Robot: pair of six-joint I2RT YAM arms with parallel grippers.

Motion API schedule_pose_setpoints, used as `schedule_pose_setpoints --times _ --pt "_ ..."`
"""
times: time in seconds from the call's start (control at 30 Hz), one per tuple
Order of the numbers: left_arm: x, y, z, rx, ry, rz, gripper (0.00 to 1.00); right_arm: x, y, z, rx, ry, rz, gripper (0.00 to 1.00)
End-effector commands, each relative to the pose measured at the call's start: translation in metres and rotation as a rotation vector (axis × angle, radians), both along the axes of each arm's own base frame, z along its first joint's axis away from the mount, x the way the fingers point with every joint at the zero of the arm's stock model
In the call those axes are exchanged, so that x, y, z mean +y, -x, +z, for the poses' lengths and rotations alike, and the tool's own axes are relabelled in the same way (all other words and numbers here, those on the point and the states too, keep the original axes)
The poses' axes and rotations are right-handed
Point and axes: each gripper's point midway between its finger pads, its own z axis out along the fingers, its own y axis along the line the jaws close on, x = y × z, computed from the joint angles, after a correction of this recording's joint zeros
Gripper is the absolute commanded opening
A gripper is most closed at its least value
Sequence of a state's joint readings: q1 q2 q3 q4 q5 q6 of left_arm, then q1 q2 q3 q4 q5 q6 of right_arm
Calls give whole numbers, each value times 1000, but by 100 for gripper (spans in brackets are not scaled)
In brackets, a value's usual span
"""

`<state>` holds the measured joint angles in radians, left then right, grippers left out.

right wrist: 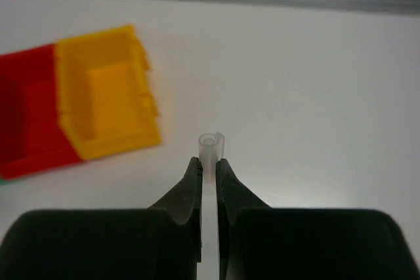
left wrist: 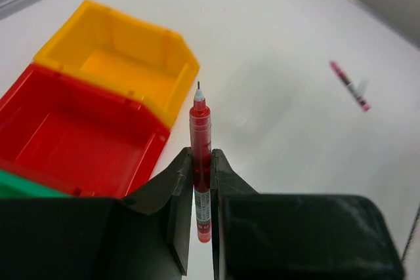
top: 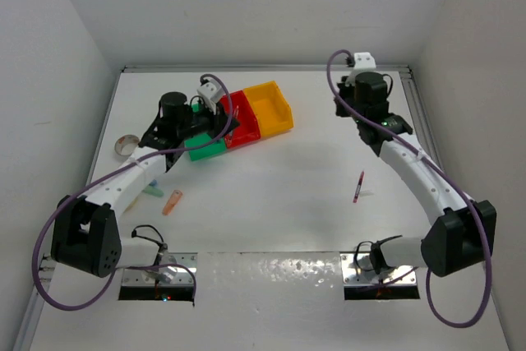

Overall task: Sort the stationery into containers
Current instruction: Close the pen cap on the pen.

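We're watching the left gripper (left wrist: 202,162) pinching a red pen (left wrist: 200,129) near the red bin (left wrist: 79,136), the right gripper (right wrist: 209,170) clamping a clear cap (right wrist: 210,147), another pen (top: 358,187) lying on the table (top: 271,195).

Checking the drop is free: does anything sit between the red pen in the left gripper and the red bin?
Nothing visible does. The left gripper holds the red pen close beside the red bin. No object lies between them, and the bin's open inside looks empty.
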<state>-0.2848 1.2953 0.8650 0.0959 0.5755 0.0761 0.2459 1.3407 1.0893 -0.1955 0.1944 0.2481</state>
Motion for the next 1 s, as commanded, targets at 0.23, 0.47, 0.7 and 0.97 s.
schedule_pose_setpoints --times 0.23,0.47,0.7,0.97 --pt "-60 7 65 -19 209 -178 0 206 12 149 -472 -431 559 0" --pt "-66 4 61 5 244 -162 0 244 22 157 -512 -484 645 0" --pt "-63 1 68 6 278 -136 0 248 30 148 -500 -499 656 0" --pt "-60 2 66 9 283 -121 0 241 31 136 -468 -466 626 0"
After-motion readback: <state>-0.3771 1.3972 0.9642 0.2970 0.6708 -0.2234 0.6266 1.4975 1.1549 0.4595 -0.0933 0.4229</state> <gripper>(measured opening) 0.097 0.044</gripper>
